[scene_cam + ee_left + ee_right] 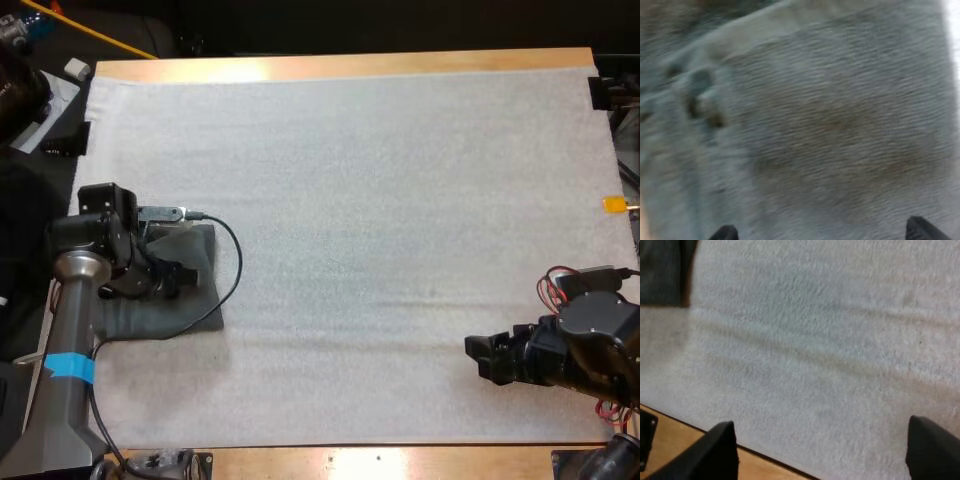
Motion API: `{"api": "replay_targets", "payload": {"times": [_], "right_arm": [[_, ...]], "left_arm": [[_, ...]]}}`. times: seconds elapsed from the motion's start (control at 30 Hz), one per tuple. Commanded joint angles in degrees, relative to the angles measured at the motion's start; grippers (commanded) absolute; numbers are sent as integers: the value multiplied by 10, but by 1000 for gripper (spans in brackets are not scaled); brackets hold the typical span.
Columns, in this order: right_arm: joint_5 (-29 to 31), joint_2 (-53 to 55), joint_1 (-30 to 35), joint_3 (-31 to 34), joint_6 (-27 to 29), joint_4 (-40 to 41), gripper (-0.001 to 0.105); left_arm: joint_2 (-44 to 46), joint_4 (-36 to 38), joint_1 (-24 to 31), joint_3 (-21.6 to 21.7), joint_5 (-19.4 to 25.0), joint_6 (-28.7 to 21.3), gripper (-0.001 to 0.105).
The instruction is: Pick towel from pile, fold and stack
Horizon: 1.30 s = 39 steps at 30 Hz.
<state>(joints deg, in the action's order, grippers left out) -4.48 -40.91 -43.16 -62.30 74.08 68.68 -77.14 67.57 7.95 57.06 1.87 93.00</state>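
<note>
Towel [195, 310]: found folded flat, dark grey-green, at the left side of the white mat [400, 200] and towards its front edge; could not tell whether one towel or a small stack. Saw the left gripper [172, 282] hanging directly over it, fingers [724, 233] spread wide and clear of the cloth in the left wrist view, gripping nothing. Saw the right gripper [480, 358] low over bare mat at the front right, well apart from the towel, likewise parted and empty, with the edge of the wooden table [675, 440] close by. Judged the cloth soft, light and limp, napped enough not to slip between the pads but sure to sag and fall open if lifted by a single point. Judged the best hold to be a pinch at a corner or along a folded edge, through all layers at once, rather than in the flat middle, for fear of only pressing down and bunching the cloth. Reckoned little risk of damage, more of dragging the layers askew.
</note>
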Motion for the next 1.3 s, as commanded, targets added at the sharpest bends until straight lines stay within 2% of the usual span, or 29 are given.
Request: {"api": "replay_targets", "payload": {"times": [0.0,0.3,0.67,0.77,0.93,1.1,1.27], "right_arm": [[-10,3,-2,-4,4,-6,68],[-59,0,0,-3,-2,-47,67],[-65,1,0,-2,-12,-73,67],[-65,2,0,-3,-12,-71,67],[-64,2,0,-3,-8,-70,67],[-61,3,0,-3,-6,-73,67],[-59,2,0,-2,-6,-81,67]], "left_arm": [[-3,-22,0,-24,-25,10,63],[-31,-85,2,-75,-20,23,63],[-92,-84,2,-80,-27,28,63],[-91,-80,1,-71,-32,26,63],[-76,-77,2,-22,-42,26,63],[-67,-120,2,11,-70,31,63],[-72,-169,2,13,-73,43,63]]}}
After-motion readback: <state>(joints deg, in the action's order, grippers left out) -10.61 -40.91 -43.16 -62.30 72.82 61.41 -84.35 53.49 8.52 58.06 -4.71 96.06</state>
